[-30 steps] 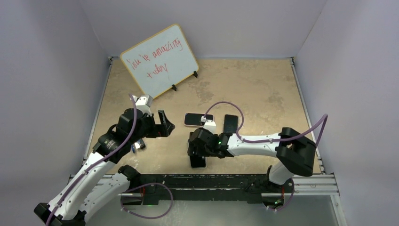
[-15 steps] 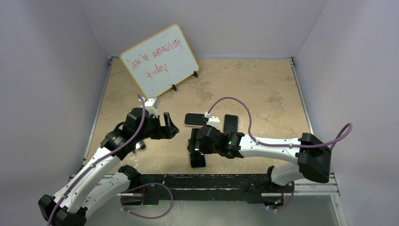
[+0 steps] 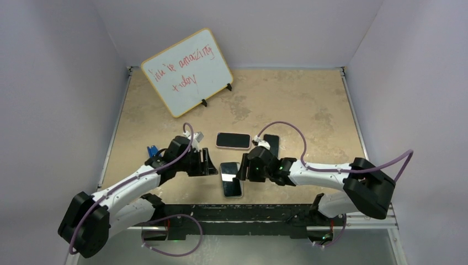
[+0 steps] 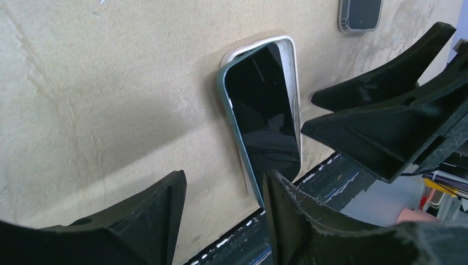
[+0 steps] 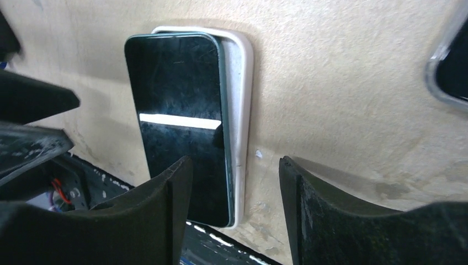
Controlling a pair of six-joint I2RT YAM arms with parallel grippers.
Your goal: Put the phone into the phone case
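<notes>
Phone (image 5: 176,121): a dark, glass-faced slab lying face up on top of the white case (image 5: 240,110). It is skewed across the case, not seated in it.
Place: close to the near edge of the surface (image 3: 309,110), between the two arms.
Fit: on the right wrist view one long rim of the case shows bare beside the phone. On the left wrist view the far corner of the case peeks out past the phone's top.
Handling, phone: probably stiff and fairly weighty for its thinness. The glass looks slick, so it will likely slide rather than tip when nudged, and it could crack under a hard pinch.
Handling, case: probably light with a springy rim, so it is apt to scoot unless something steadies it.
Where to hold: the long side edges of the phone, not the glass face, then press the corners in one at a time.
Left pincer (image 4: 225,185): fingers partly apart with a clear gap and nothing between them. It hangs low on the phone's left, one finger close by the far half of the phone's left edge, though I cannot tell whether they touch.
Right pincer (image 5: 236,165): fingers partly spread and gripping nothing. It hangs low on the phone's right, by the middle of the case's right edge.
</notes>
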